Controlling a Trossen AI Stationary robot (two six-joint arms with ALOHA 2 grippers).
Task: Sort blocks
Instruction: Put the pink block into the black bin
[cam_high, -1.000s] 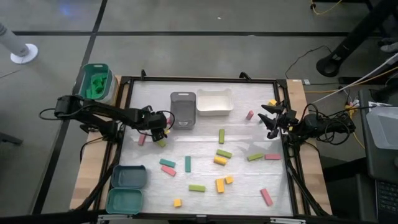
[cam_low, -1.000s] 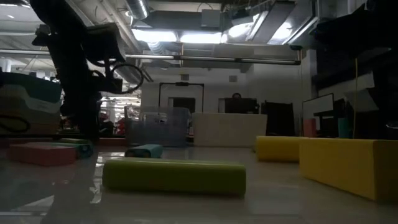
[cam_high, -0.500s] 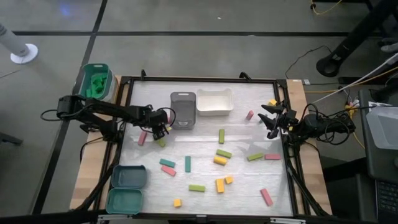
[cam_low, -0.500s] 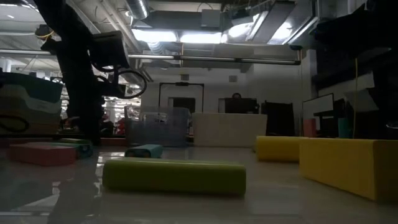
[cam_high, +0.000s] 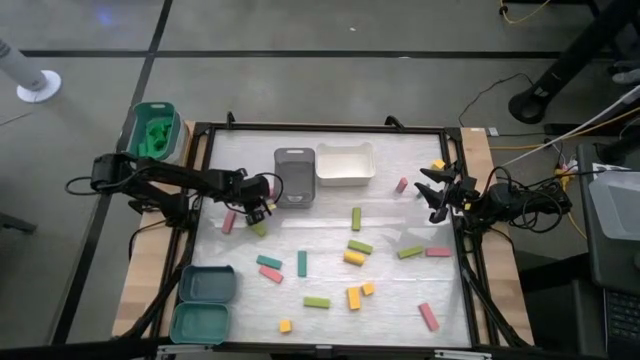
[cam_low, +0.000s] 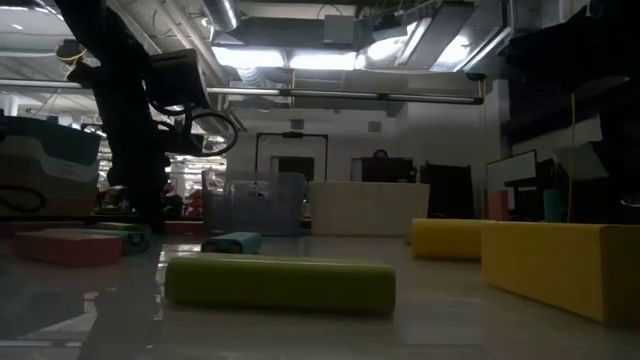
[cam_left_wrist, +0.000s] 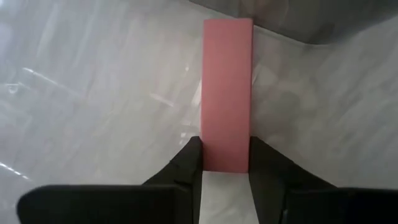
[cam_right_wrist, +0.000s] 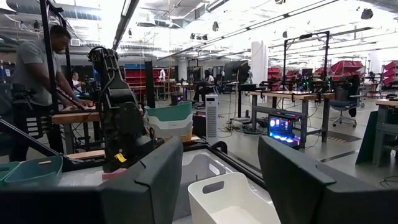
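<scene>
My left gripper (cam_left_wrist: 225, 163) is down on the table just beside the grey tray (cam_high: 293, 176), and its 2 fingers (cam_left_wrist: 189, 163) press on both long sides of a pink block (cam_left_wrist: 227, 93). So the hand is closed on this block at one end, and the rest of the bar sticks out forward toward the tray wall. The block lies flat on the white table (cam_high: 330, 215), not lifted yet. I take it at the narrow width because the jaws fit that way, and I think the grip near the end leaves the bar free to tip a little when I raise it.

My right gripper (cam_high: 437, 196) waits at the right edge of the table, above the surface, with its fingers apart and nothing between them. It stays out of the way there, so the 2 arms do not meet.

The other blocks (cam_high: 357, 247) are scattered over the middle and near side of the table, some of them close together. A white tray (cam_high: 345, 165) stands touching the grey one, and 2 teal trays (cam_high: 205, 302) sit at the near left corner.
</scene>
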